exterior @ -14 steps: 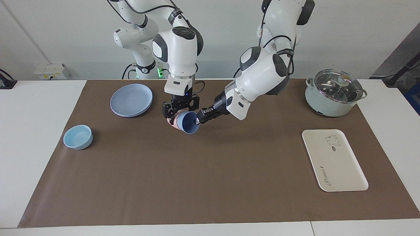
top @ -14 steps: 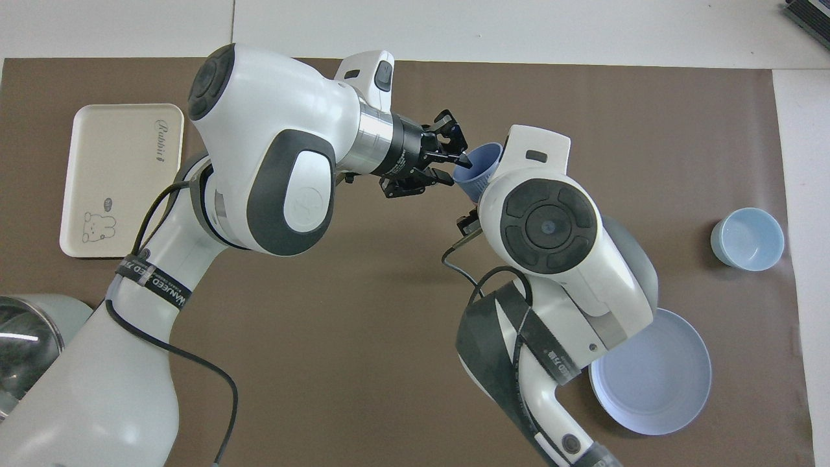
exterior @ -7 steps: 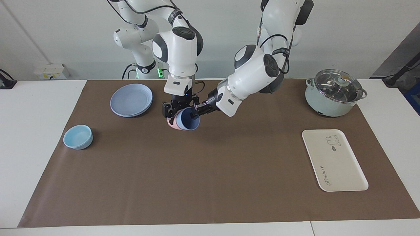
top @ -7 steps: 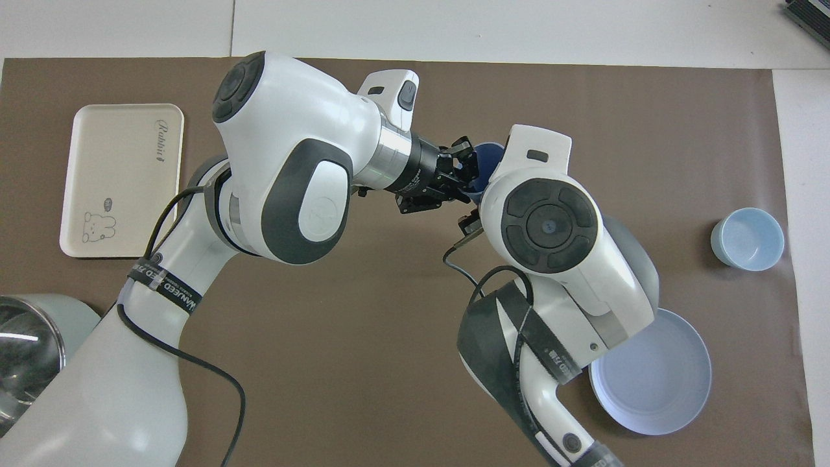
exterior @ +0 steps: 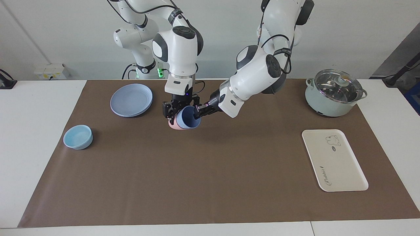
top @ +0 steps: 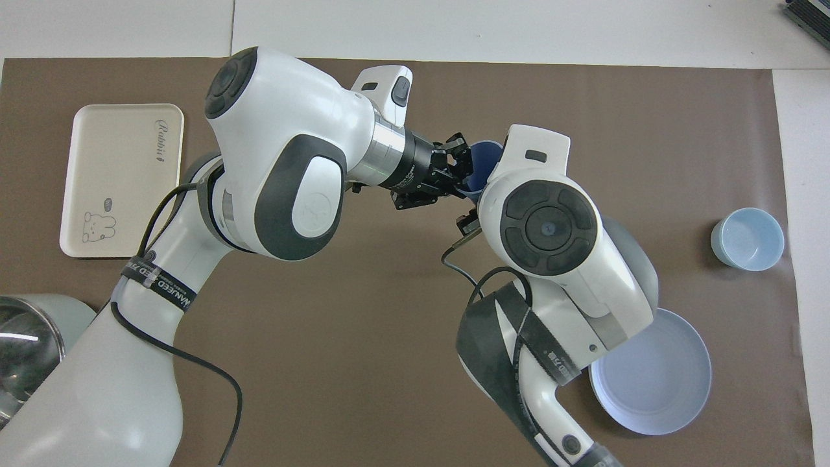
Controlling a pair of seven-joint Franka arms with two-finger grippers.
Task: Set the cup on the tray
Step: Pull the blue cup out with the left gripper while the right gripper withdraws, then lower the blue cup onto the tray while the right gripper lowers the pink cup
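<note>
Nesting in pink tumbler (exterior: 173, 124), tilted periwinkle cup (exterior: 187, 118): left claw (exterior: 197, 112) clamped on rim, right claw (exterior: 174, 113) gripping pink one.

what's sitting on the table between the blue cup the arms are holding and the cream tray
Nothing. In the facing view, only bare brown mat lies between the blue cup and the cream tray. The overhead view hides that stretch under the left arm.

from overhead my right arm's wrist hides its own gripper and most of the cup (top: 485, 162) between the jaws. the pink cup (exterior: 174, 124) beneath shows only an edge. the pot (top: 26, 337) is cut off at the frame's edge.
</note>
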